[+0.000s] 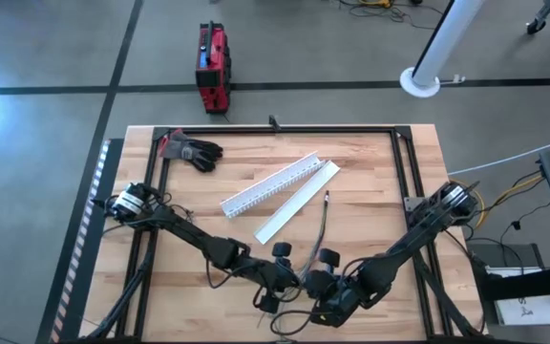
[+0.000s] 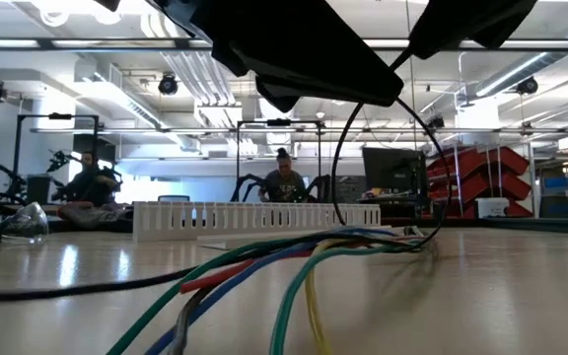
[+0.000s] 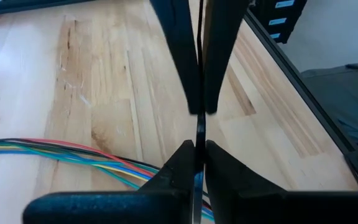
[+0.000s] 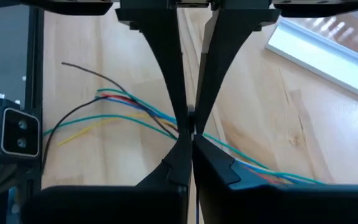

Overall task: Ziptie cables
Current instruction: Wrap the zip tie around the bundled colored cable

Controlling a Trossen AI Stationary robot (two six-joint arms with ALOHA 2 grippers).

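The cables (image 1: 321, 229), a loose bunch of thin green, blue, red, yellow and dark wires, lie slack on the wooden table near its front middle (image 2: 264, 261) (image 3: 73, 152) (image 4: 123, 106). Just above them my left gripper (image 1: 294, 279) (image 3: 195, 146) and my right gripper (image 1: 313, 285) (image 4: 190, 138) meet tip to tip. Both are shut on one thin black zip tie (image 3: 199, 127). In the low view thin black loops (image 2: 440, 168) hang down from the grippers to the bunch. My left gripper pinches the zip tie (image 3: 199, 138) between its two fingertips, coming level from the table's left. The strip runs on along the fingers toward the other gripper, clear of the table. My right gripper pinches the same zip tie (image 4: 191, 121) between its fingertips, coming from the table's right, opposite the left one. The cables lie below it on the table.
A white slotted channel (image 1: 270, 186) and its flat lid (image 1: 299, 201) lie slantwise at mid-table. A black glove (image 1: 194, 151) lies at the far left. Black frame rails (image 1: 404, 172) edge the table. A red box (image 1: 213, 67) stands on the floor. People sit beyond the table (image 2: 284, 177).
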